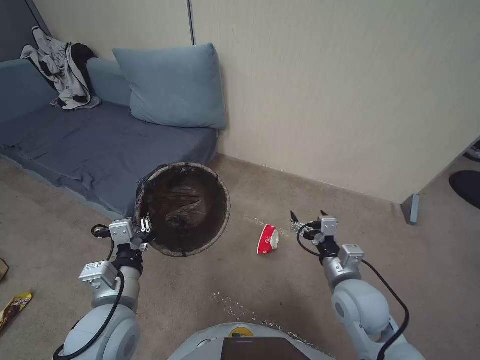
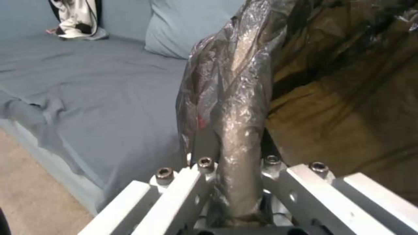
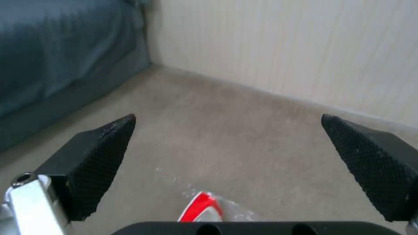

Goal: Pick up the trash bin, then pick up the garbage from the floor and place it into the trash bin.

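Pinching only the rim of the bag-lined round white trash bin (image 1: pixel 184 209), our left hand (image 1: pixel 145 226) risked dropping it; our right hand (image 1: pixel 308 216) was spread wide near the red-and-white paper cup (image 1: pixel 268 239).

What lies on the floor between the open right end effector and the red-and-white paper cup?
A strip of clear, shiny plastic: in the head view it lies on the beige carpet between the right end effector and the red-and-white paper cup.
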You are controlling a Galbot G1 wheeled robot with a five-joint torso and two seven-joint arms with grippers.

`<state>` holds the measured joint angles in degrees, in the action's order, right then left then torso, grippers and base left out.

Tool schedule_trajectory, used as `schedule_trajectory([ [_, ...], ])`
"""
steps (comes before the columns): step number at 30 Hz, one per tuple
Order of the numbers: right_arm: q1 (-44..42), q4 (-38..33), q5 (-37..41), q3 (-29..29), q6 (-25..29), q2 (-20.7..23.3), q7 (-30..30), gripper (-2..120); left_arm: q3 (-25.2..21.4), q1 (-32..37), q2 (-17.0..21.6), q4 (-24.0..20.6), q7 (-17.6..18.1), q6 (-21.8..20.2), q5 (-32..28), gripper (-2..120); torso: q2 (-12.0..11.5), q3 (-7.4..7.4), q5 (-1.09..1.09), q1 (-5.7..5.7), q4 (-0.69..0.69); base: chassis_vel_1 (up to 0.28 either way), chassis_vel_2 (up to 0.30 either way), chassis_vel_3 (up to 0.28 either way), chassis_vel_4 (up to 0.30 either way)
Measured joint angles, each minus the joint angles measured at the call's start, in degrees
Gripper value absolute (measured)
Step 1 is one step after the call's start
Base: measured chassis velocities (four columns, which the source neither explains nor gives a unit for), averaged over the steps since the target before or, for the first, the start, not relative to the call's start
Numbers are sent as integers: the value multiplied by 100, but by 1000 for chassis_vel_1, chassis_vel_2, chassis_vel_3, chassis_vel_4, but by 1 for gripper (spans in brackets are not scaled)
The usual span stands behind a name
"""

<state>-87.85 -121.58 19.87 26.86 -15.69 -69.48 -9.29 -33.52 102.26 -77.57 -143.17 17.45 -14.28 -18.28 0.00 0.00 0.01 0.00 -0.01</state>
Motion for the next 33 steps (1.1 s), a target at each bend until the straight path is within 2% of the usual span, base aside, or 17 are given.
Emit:
schedule_trajectory([
  [5,293,351,298,-464,-124,170,-184,100,-8,79,-9,-16,1,-20,10,3,0,0,0,0,1,0,0,0,0],
  [13,616,964,631,-964,-259,188,-370,100,-18,216,-65,-17,1,-30,64,3,0,0,-1,0,1,0,0,0,0],
  [22,850,1667,859,-1183,-271,75,-439,100,-24,273,-102,-16,-4,-30,122,3,0,0,-1,0,0,0,0,0,0],
  [24,1035,2121,879,-1288,-264,-8,-502,100,-24,292,-117,-16,-10,-30,139,3,0,0,-1,0,0,0,0,0,0],
  [30,1284,2539,858,-1381,-182,-97,-573,100,-23,318,-129,-16,-17,-30,152,3,0,0,-1,0,0,0,0,0,0],
  [33,1663,3007,846,-1493,-120,-228,-657,100,-20,357,-140,-16,-28,-28,165,3,0,0,-2,0,0,0,0,0,0],
])
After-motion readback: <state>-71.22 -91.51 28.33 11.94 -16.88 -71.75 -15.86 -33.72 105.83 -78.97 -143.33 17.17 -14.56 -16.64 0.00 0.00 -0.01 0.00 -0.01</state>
